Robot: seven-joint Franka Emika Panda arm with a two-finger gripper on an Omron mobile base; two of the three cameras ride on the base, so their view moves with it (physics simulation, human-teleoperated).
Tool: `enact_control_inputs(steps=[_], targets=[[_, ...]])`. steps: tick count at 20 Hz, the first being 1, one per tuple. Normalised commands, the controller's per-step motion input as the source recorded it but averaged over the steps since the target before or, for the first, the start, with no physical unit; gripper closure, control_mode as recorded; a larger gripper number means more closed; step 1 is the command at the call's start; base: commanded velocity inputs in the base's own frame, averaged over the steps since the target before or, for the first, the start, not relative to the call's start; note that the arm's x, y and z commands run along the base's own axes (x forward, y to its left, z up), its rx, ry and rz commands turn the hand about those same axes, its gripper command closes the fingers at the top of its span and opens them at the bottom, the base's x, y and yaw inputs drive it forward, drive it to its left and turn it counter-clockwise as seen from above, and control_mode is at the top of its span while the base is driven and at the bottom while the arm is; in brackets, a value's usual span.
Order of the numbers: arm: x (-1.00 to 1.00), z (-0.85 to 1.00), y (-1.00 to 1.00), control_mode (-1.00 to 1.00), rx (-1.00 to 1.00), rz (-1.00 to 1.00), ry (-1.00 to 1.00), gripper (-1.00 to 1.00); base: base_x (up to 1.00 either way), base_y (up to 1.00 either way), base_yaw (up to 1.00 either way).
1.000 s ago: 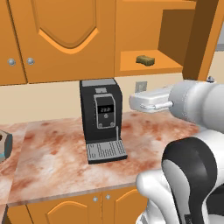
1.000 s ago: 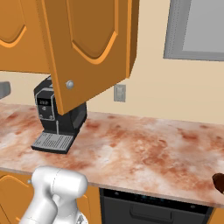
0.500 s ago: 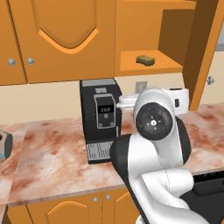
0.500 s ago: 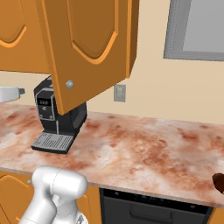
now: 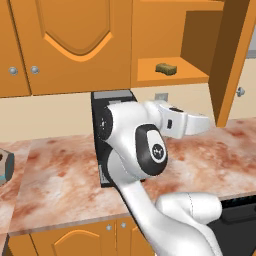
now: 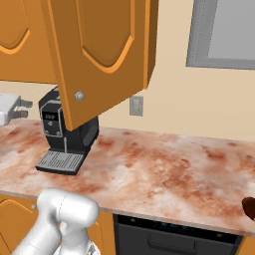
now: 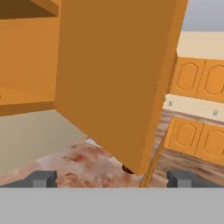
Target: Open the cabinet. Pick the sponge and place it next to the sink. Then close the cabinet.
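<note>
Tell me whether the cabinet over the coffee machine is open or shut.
Open. The cabinet door stands swung out edge-on, baring the shelf with the sponge lying on it.

The robot arm (image 5: 150, 165) is shiny white and made of fat, round parts that look like smooth tubes joined together. In the middle of the left base view a big round joint has a black cap with a small white mark in its middle. Another dark ring sits at the joint to its left. The last part, toward the right of that frame, is a white boxy hand with a small dark slot on its side. In the lower left of the right base view, a rounded white elbow shows. In the hand view, two small dark grey fingertips (image 7: 41, 178) stick up at the bottom.
</note>
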Motion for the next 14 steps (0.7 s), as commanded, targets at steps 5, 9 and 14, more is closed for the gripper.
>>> enact_control_inputs(steps=[5,9,14], targets=[[0.05,0.11,0.0,-1.0,-0.01,-0.25,-0.02,-1.0,0.0,0.0,0.0],[0.05,0.08,-0.02,-1.0,0.0,0.0,0.0,-1.0,0.0,0.0,0.0],[0.06,0.01,-0.27,-1.0,0.0,0.01,-0.01,-1.0,0.0,0.0,0.0]])
